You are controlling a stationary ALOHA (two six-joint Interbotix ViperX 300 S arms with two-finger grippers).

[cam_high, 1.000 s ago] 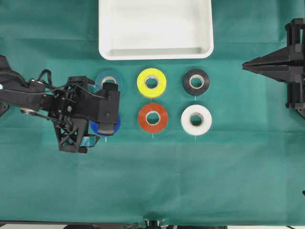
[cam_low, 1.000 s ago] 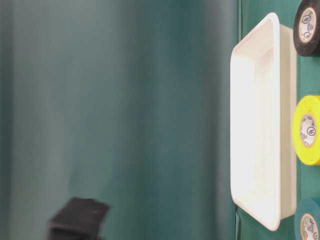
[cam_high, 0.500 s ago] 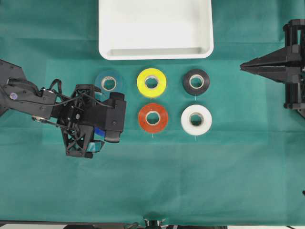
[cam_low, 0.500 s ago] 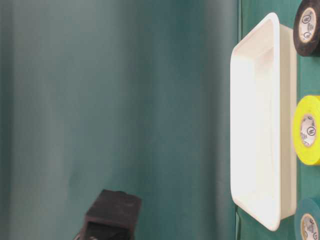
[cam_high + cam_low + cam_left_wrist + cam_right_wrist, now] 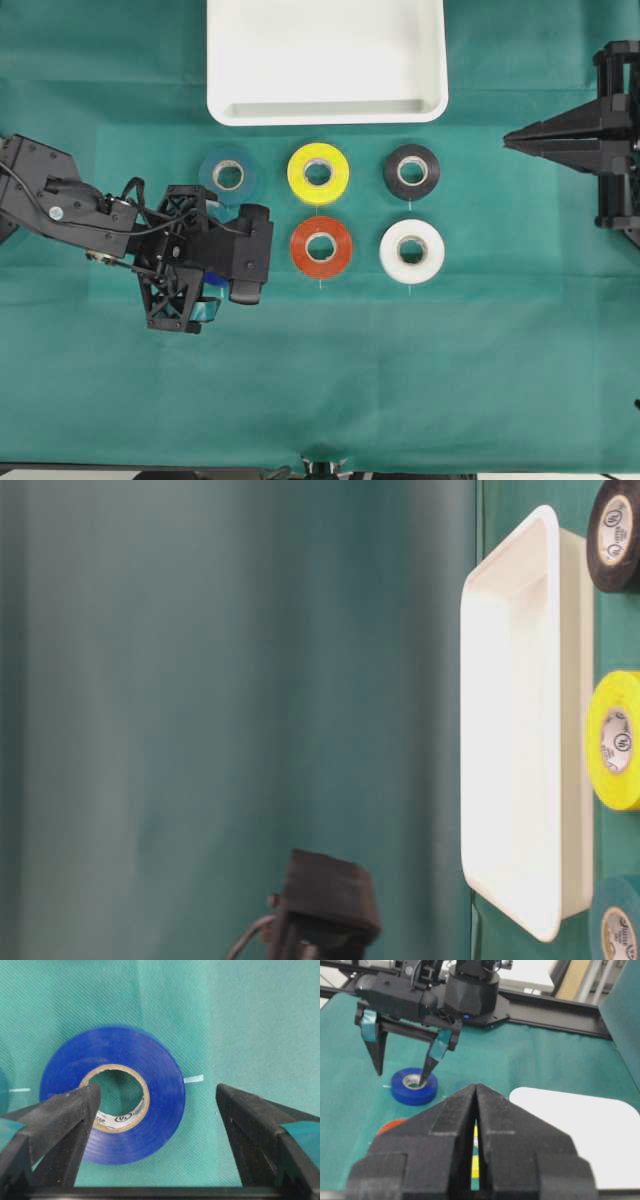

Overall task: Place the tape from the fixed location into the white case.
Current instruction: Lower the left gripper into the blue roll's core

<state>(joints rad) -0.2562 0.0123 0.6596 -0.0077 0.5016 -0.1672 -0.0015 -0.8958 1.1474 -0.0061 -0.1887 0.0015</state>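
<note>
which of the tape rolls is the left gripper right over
The royal-blue roll, in the near row below the teal roll. The open left gripper has one finger over its core; the other five rolls sit uncovered.

You had one camera looking straight down, one sideways at table level, and one close on each wrist; the overhead and table-level views shared the white case (image 5: 326,105).

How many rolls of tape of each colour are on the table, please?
Royal blue: 1
Teal-blue: 1
Yellow: 1
Black: 1
Red-orange: 1
White: 1
Total: 6 rolls
</note>
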